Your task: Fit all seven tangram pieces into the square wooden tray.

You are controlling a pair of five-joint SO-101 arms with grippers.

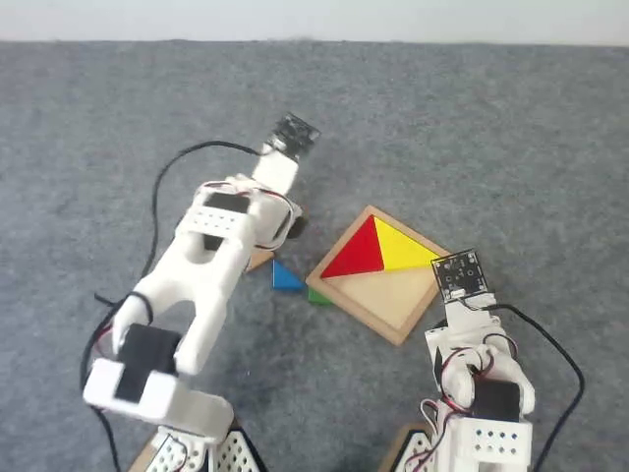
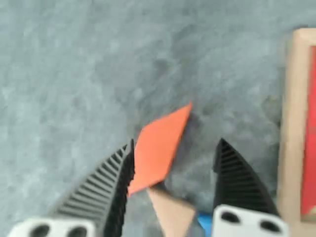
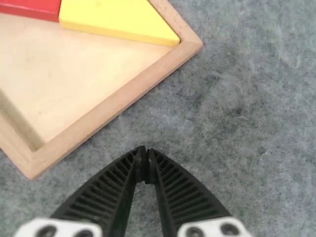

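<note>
Left gripper (image 2: 176, 144) spread over orange piece (image 2: 159, 150) | right gripper (image 3: 144, 151) closed — beside tray (image 3: 118, 104) edge

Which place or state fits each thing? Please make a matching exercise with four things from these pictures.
Things:
1. orange piece
2. yellow piece
3. right gripper
4. left gripper

Places or states:
A. shut
B. inside the tray
C. open
D. on the carpet, outside the tray

Pairs: 1-D, 2-B, 3-A, 4-C.
</note>
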